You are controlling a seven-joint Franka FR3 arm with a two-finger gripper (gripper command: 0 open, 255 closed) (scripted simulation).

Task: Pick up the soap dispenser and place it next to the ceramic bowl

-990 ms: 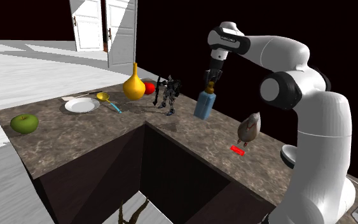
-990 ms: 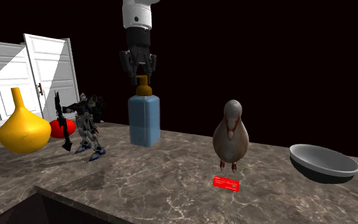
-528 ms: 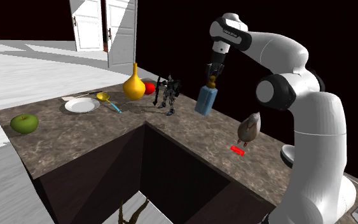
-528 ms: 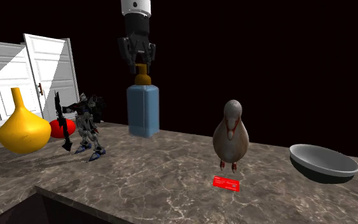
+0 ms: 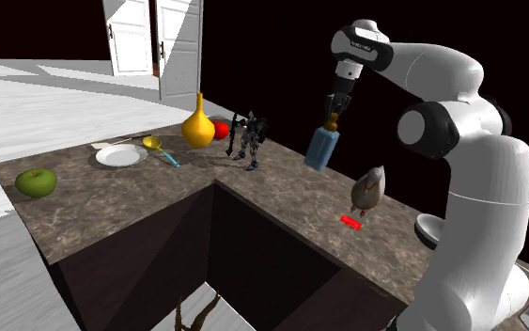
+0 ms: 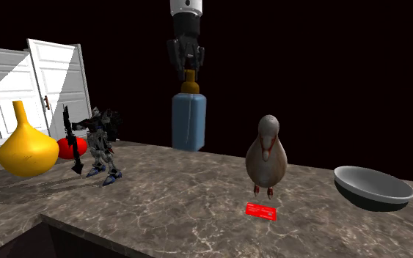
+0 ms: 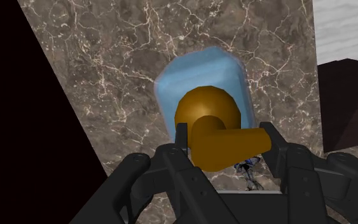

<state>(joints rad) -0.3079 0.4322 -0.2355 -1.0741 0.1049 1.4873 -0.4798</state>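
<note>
Soap dispenser (image 6: 188,121) is a boxy, see-through light-blue bottle with rounded shoulders. It has a brownish-orange pump on top, a round cap with a stubby spout sticking out sideways. The wrist view looks straight down on that pump, with the blue body (image 7: 203,89) below it and the marbled brown table (image 7: 126,51) underneath.

The black pincer (image 6: 188,69) is clamped on the pump neck from above, one finger on each side of it. The bottle (image 5: 320,149) hangs from it in the air, clear of the table (image 6: 183,212) and over its far side.

In the second exterior view the dispenser sits between the toy robot figure (image 6: 98,143) on the left and the bird figurine (image 6: 265,157) on the right. The grey bowl (image 6: 373,187) is well apart from it, further right past the bird. A small red thing (image 6: 262,211) lies on the table just in front of the bird. A yellow vase (image 6: 26,150) stands at the far left.
</note>
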